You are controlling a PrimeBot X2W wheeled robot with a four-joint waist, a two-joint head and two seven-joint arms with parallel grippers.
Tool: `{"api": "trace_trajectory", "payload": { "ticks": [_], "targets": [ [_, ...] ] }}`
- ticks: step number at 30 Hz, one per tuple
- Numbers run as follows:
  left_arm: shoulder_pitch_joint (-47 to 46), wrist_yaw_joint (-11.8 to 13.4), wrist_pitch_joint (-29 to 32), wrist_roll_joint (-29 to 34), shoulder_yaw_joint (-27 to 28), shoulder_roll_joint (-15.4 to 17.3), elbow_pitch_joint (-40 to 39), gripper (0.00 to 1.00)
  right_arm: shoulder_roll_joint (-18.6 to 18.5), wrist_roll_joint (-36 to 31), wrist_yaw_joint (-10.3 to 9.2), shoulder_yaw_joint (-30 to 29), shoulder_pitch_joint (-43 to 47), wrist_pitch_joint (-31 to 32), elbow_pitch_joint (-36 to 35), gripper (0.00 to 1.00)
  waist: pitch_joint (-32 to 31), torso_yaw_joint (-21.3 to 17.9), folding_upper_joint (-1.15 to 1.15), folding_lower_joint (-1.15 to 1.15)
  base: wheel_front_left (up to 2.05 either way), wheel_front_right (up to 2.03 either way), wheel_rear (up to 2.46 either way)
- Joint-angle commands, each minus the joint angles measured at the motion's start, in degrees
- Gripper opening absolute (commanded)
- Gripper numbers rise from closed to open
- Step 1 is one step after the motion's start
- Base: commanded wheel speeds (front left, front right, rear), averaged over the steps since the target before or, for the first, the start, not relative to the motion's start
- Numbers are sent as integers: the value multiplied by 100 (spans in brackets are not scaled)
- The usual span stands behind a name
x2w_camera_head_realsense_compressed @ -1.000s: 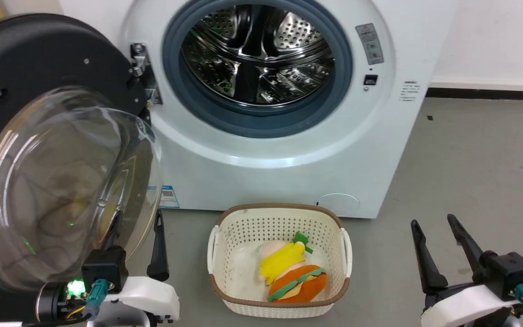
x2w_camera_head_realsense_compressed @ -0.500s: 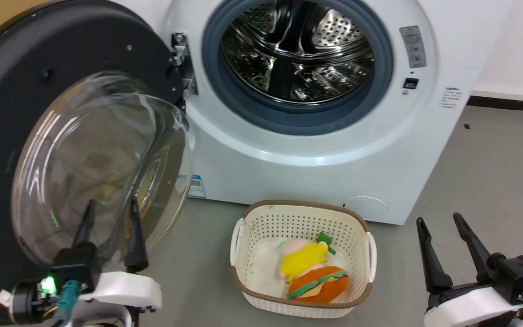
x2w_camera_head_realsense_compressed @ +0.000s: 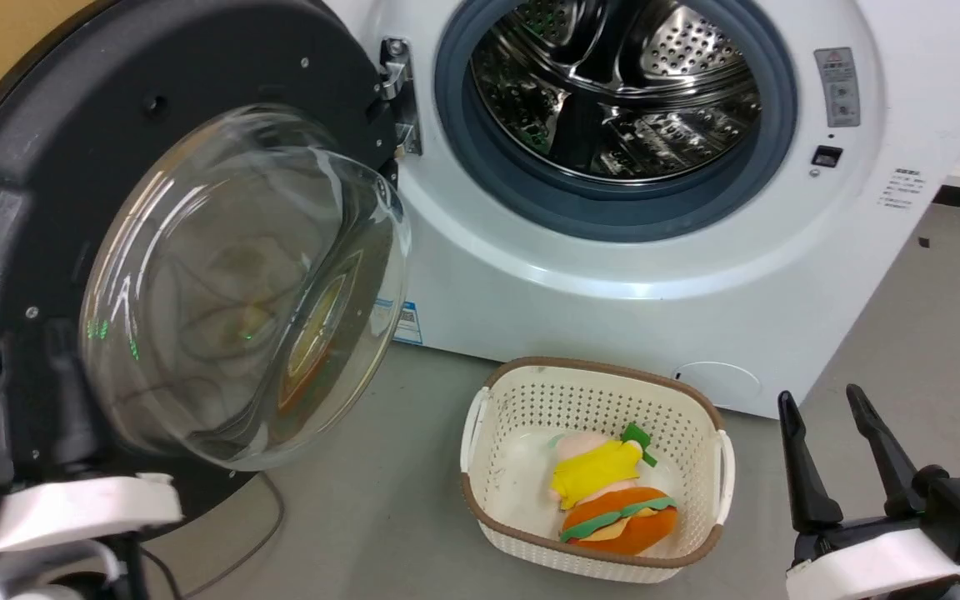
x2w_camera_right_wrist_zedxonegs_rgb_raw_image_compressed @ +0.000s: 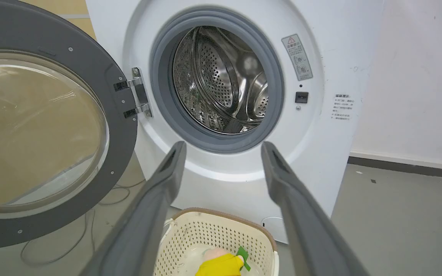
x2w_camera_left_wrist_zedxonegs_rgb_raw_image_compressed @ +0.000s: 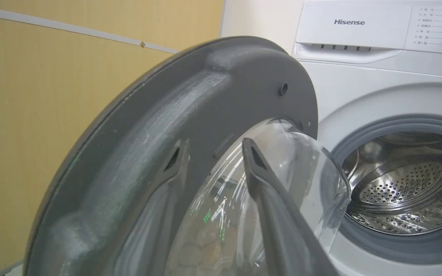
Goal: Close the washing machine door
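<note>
Left of washer (x2w_camera_head_realsense_compressed: 613, 292), wide-open door (x2w_camera_head_realsense_compressed: 197, 75) on its hinge. Spread left gripper (x2w_camera_left_wrist_zedxonegs_rgb_raw_image_compressed: 215, 153) over door's inner face, contact unclear; spread right gripper (x2w_camera_head_realsense_compressed: 834, 417) idle, low right. Risk of fingers (x2w_camera_left_wrist_zedxonegs_rgb_raw_image_compressed: 261, 176) skidding off slick curve, or weak push failing to latch.

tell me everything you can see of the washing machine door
The washing machine door is large and round: a wide dark plastic-looking ring dotted with small screws, around a bulging clear glass bowl. It stands swung wide open, left of the drum opening in the head view, hung on a metal hinge from the white washer front, inner side towards the robot. The open left gripper points its fingers at the ring and glass from close by; whether they touch cannot be told.
</note>
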Motion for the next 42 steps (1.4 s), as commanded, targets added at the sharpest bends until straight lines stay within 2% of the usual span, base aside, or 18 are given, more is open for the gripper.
{"api": "trace_trajectory", "payload": {
  "ticks": [1,10,19,22,26,34,40,41,42],
  "targets": [
    [-149,-72,-64,-174,249,6,-112,0,14,64,21,-10,56,-68,-41,100,38,74,0,0,0,0,0],
    [-554,-422,-159,-787,1267,6,-114,0,16,157,24,-51,66,-164,-41,100,128,253,0,0,0,0,0],
    [-1381,-831,-267,-1452,2426,20,516,0,18,235,26,-87,54,-271,-66,100,241,450,0,0,0,0,0],
    [-1654,-870,-303,-1674,2618,164,862,0,19,250,27,-102,45,-307,-79,100,283,516,0,0,0,0,0],
    [-1956,-901,-283,-2054,2658,510,1424,0,20,272,28,-125,39,-355,-93,100,336,611,0,0,0,0,0],
    [-2680,-951,519,-2958,2813,1200,2493,0,22,332,30,-144,29,-451,-123,100,442,789,0,0,0,0,0],
    [-3205,-989,1474,-3603,2668,1573,3205,0,23,381,32,-161,21,-522,-152,100,512,942,0,0,0,0,0],
    [-3406,-1008,1881,-3869,2554,1681,3459,0,24,408,33,-159,12,-558,-162,100,540,1012,0,0,0,0,0],
    [-3464,-1015,2021,-3963,2505,1704,3528,0,24,417,33,-154,8,-570,-163,100,549,1033,0,0,0,0,0]
  ]
}}
